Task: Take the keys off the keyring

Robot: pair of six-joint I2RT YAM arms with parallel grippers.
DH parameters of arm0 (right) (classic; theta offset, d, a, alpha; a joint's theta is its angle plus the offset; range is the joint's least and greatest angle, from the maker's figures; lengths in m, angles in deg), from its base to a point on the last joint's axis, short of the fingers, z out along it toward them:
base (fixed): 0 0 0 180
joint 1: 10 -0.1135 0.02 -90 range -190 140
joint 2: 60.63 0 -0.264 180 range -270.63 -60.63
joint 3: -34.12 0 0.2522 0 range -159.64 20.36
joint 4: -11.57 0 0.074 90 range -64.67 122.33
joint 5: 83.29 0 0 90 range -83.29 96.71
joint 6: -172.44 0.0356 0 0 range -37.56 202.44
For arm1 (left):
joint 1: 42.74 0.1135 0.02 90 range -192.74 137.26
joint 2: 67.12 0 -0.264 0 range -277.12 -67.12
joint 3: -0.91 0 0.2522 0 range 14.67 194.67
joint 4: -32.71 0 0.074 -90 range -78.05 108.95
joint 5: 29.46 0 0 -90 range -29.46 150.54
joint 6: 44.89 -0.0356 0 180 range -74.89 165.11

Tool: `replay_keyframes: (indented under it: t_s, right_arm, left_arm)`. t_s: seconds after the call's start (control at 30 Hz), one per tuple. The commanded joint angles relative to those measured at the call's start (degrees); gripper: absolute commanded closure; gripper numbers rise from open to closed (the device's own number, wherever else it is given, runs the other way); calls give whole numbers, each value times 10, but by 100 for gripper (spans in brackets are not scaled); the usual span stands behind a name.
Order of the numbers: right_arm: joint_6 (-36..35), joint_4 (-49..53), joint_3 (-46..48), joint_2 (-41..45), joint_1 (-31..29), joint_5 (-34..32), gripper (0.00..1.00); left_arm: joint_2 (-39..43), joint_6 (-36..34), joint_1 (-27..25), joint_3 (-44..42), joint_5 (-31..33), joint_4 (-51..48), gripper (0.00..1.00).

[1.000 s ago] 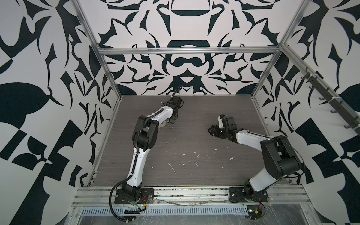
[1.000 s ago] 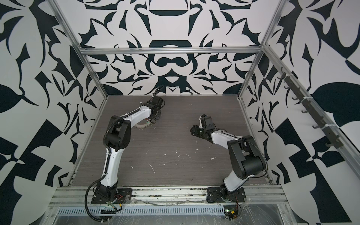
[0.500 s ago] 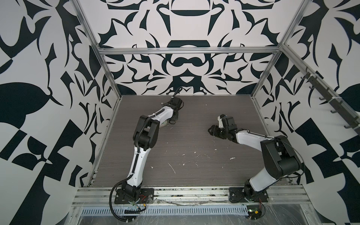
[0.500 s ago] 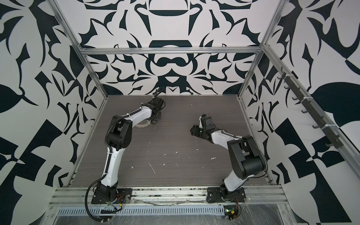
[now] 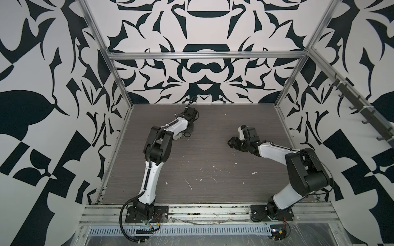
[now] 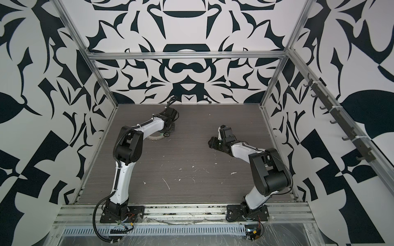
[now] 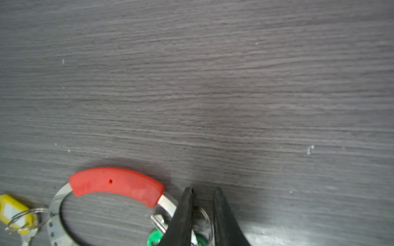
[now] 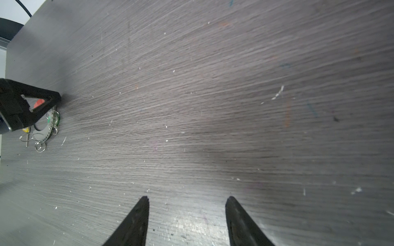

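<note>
Neither yellow plastic tag key [image 7: 12, 209] nor green tag key [image 7: 154, 238] is off the red-sleeved grey perforated keyring [image 7: 116, 185]; left hand [image 7: 203, 189] nearly closed astride the green key's wire loop [image 7: 206, 214], grip unclear; right hand [image 8: 187, 198] open, empty.

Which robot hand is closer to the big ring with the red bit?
Left. The left gripper is down at the keyring, beside its red part; the right gripper is far off across the table.
</note>
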Motion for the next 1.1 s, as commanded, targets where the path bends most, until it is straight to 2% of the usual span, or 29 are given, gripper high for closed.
replay_keyframes:
  t_s: [0.0, 0.33, 0.63, 0.83, 1.07]
  right_arm:
    - [5, -11, -10, 4, -3, 5, 40]
    - [6, -12, -11, 0, -3, 10, 40]
    - [7, -12, -12, -2, -5, 14, 40]
    - [8, -13, -13, -3, -11, 16, 40]
    - [12, -12, -11, -4, -16, 23, 41]
  left_arm:
    - [25, 16, 2, -24, -10, -8, 83]
    - [72, 49, 2, -84, -20, 32, 93]
    - [138, 109, -2, -167, -87, 82, 100]
    - [177, 154, -24, -228, -124, 122, 100]
    - [202, 195, -79, -269, -158, 156, 100]
